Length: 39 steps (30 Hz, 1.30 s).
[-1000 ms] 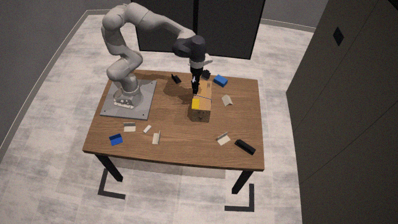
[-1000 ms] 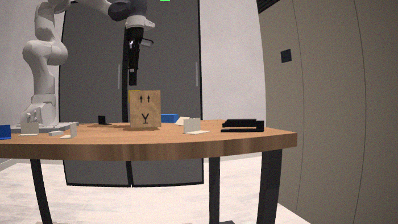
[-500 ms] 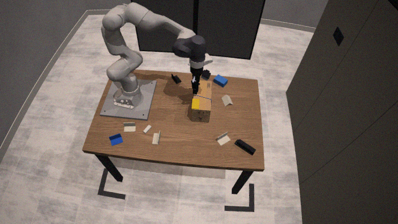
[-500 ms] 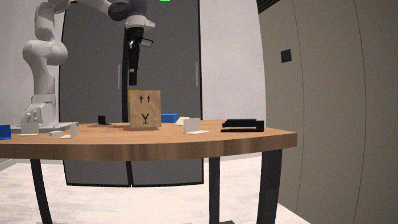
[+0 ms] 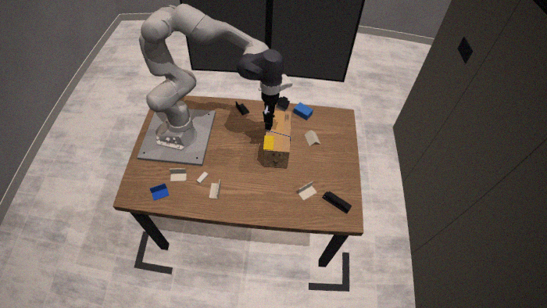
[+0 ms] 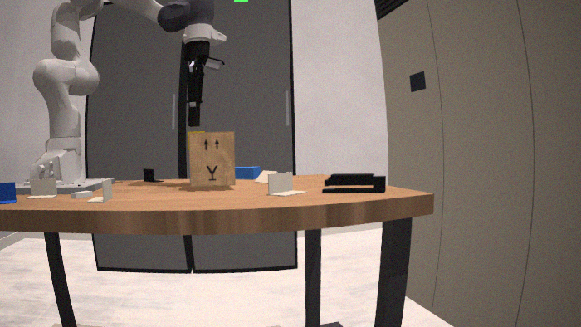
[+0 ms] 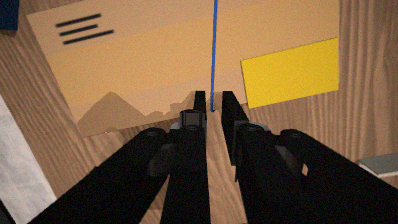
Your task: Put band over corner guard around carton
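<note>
A brown carton (image 5: 282,148) (image 6: 212,159) (image 7: 145,65) lies on the wooden table (image 5: 242,203), flat on its base. A yellow corner guard (image 5: 268,142) (image 7: 290,72) sits on its top left corner near the front end; in the exterior view only a sliver (image 6: 190,139) shows. A thin blue band (image 5: 280,134) (image 7: 214,50) crosses the carton top behind the guard, not over it. My gripper (image 5: 268,127) (image 6: 193,124) (image 7: 213,106) hangs a little above the carton's left top edge. Its fingers are almost closed, with a narrow gap. The band's end shows in that gap, clear of both fingers.
A blue block (image 5: 303,110) and two small black parts (image 5: 242,108) (image 5: 283,102) lie behind the carton. Several loose white guards (image 5: 312,137) (image 5: 306,191) (image 5: 215,190) lie around it, with a blue guard (image 5: 159,191) front left and a black bar (image 5: 336,202) front right.
</note>
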{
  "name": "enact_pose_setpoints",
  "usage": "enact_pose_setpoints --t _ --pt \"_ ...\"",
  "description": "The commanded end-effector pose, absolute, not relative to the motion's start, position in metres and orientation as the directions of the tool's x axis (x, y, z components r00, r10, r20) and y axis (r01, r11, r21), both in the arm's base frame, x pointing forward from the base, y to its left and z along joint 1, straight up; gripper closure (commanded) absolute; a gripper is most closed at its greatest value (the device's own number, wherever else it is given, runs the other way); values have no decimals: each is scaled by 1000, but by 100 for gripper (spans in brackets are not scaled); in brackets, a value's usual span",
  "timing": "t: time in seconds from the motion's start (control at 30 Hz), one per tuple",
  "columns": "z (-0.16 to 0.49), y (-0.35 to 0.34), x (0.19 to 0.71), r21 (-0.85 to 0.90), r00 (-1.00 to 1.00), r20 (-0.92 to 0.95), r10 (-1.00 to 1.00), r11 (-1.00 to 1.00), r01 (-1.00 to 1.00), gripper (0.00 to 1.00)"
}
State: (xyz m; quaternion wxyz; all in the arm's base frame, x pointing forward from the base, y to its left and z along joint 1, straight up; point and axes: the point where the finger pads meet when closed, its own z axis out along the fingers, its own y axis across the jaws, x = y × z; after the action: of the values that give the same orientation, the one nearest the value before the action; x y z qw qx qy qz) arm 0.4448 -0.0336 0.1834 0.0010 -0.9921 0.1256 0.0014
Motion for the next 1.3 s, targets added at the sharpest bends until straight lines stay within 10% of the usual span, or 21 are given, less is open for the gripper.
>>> enact_pose_setpoints --t 0.0,1.27 --pt "180 -34 446 -1 967 -1 -254 -967 -254 82" --pt "164 -34 446 -1 967 -1 -254 -967 -254 82"
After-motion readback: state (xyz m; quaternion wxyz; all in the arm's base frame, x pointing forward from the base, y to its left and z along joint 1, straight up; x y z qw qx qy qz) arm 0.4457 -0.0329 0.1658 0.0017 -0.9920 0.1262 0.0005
